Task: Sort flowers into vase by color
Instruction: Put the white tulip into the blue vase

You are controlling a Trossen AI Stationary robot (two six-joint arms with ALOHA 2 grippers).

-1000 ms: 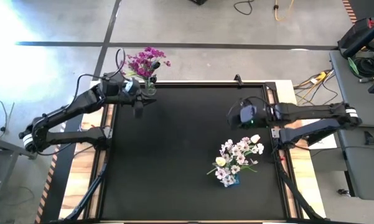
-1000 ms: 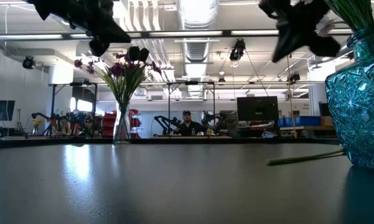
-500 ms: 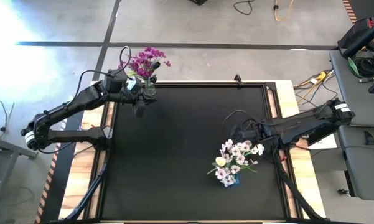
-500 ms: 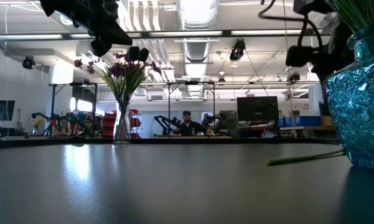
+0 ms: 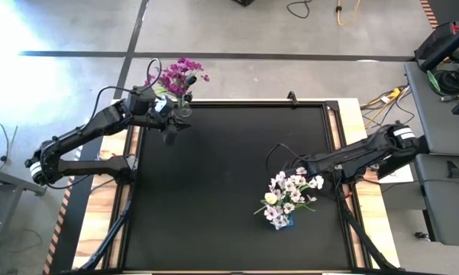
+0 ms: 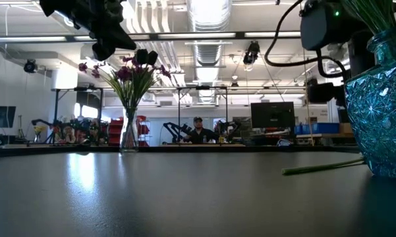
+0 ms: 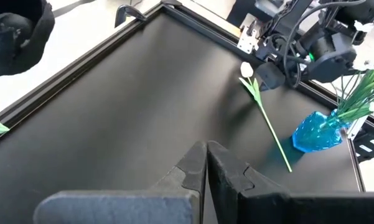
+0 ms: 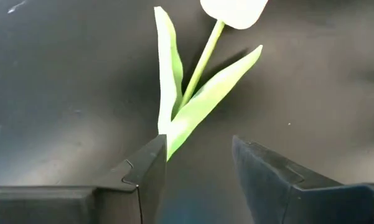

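Two arms work: the right gripper (image 8: 196,165), jaws parted, straddles a white tulip (image 8: 202,68) lying on the table (image 5: 214,176); left gripper (image 7: 206,163) clenched empty.

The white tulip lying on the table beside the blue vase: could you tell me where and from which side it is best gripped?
Probably the bare green stem, from straight above. The white tulip lies flat on the black table, its stem running free to the blue vase. The right tool hangs open by the leaves; just below them the stem is thin, clear, and spares the bud.
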